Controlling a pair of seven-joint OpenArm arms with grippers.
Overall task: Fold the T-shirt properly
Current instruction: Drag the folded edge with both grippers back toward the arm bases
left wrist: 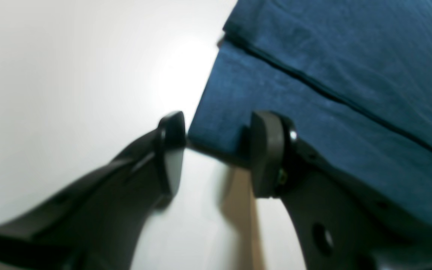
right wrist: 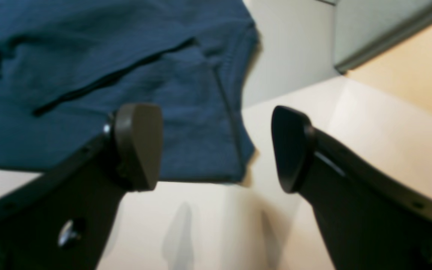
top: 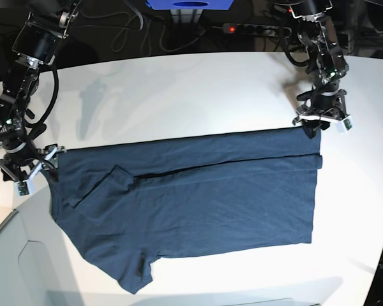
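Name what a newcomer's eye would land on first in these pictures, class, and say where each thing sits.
The big dark blue T-shirt spreads across the white table, its far long edge folded over. The left end effector sits at the shirt's far corner on the base view's right, jaws open around the cloth edge. The right end effector hangs open at the opposite corner.

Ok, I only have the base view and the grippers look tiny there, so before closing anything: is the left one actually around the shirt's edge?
Observer: In its wrist view, the left gripper is open, with a corner of the T-shirt between its fingers, not pinched.
Operator: And the right one?
Observer: The right gripper is wide open. One finger is over fabric and the other is over the bare table.
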